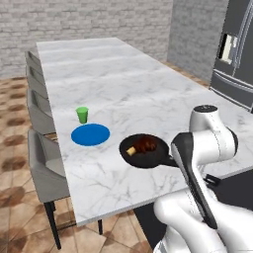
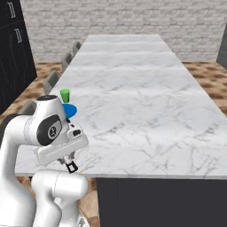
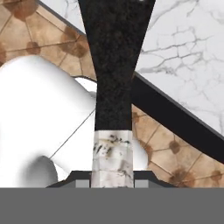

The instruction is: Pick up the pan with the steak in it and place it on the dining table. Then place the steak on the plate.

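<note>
Over the dining table [image 1: 123, 84] edge | gripper [image 3: 112, 173] pinching pan [image 1: 144, 151] handle | risk: long lever tilts, steak [image 1: 145, 145] slides out short of plate [image 1: 90, 134]

Far beyond the fingers [image 2: 71, 166], pale grey brick wall [image 2: 133, 17] across the room's end. Beneath them, terracotta tiled floor [image 1: 15, 197] with dark patterned insets. Ahead of them, long dining table [image 2: 142, 102] topped in white, grey-veined marble; along its edge left of the fingers, a row of grey chairs [image 1: 42, 168]. Well right of the fingers, dark steel refrigerator [image 1: 242, 64] beside a grey wall [image 1: 192, 29]; well left, tall black cabinets [image 2: 13, 57]. Soft, even light throughout.
</note>
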You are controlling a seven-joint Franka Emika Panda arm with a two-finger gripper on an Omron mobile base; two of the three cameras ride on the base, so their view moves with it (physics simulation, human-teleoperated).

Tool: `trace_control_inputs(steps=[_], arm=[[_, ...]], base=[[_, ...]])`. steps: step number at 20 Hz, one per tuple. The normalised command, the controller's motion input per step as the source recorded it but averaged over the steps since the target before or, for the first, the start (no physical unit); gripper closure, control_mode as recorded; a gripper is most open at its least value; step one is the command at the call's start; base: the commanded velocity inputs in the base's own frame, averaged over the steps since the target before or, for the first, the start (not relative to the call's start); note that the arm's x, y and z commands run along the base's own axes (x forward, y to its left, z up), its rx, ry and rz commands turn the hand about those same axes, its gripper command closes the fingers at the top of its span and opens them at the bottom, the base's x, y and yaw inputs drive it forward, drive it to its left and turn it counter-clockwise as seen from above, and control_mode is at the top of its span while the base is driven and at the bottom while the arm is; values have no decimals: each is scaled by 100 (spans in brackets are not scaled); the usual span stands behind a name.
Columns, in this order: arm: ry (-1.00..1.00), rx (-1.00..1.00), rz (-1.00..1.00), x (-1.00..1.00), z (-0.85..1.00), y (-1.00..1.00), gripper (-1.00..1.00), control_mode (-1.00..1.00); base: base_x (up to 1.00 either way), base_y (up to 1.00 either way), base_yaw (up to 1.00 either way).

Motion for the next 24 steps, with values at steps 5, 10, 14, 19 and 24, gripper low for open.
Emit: trace_control_inputs(steps=[5,10,14,19,24], arm=[[3,-6,-2,50,-35,28,100,-100],[6,-4,-2,50,-36,27,100,-100],[8,-1,0,46,-38,21,100,-100],[11,0,0,57,-38,21,100,-100],[11,0,0,49,-38,20,100,-100]], base=[[0,0,0],[0,0,0],[0,0,0],[0,0,0],[0,0,0]])
